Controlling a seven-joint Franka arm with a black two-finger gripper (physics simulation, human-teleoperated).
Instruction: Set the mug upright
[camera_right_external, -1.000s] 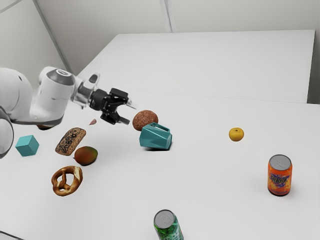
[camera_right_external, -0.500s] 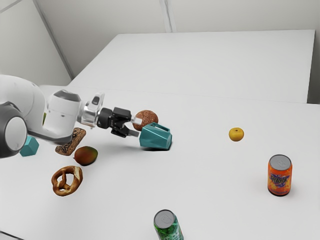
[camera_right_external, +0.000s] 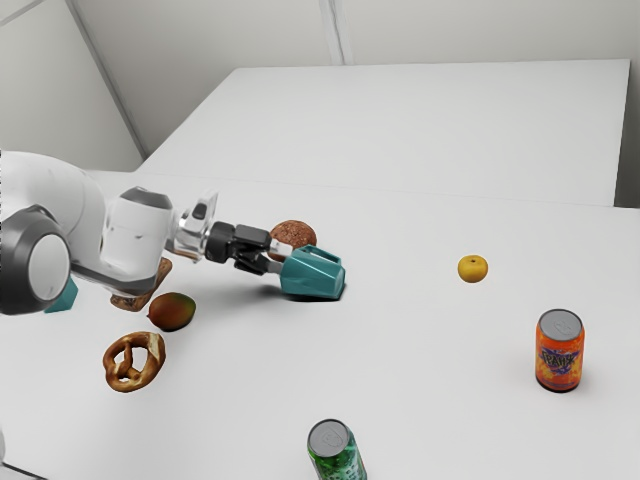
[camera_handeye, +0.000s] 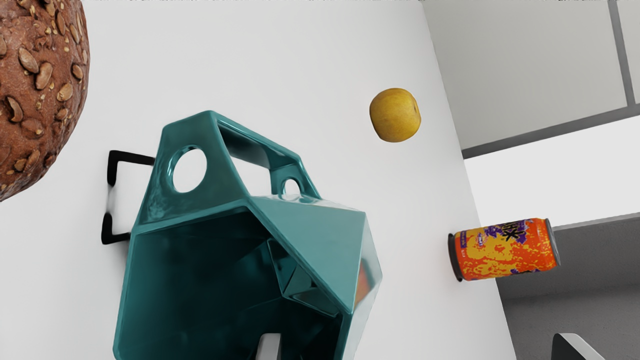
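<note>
The teal faceted mug (camera_right_external: 313, 273) lies on its side on the white table, its mouth facing my gripper (camera_right_external: 281, 258). In the wrist view the dark inside and the handle of the mug (camera_handeye: 310, 235) are in sight. My gripper (camera_handeye: 417, 347) is open there: one fingertip reaches into the mug's mouth, and the other stands outside it, beyond the mug's wall. Whether either finger touches the wall I cannot tell.
A seeded brown bread roll (camera_right_external: 293, 235) sits close beside the mug. Farther off are a yellow fruit (camera_right_external: 472, 269) and an orange can (camera_right_external: 560, 350). A green can (camera_right_external: 336, 451), pretzel (camera_right_external: 134, 362) and mango (camera_right_external: 172, 312) lie on the exterior view's near side.
My gripper has moved toward the exterior view's right and down, from above the table to the mug's mouth. Very slightly, the mug has shifted toward the exterior view's right.
</note>
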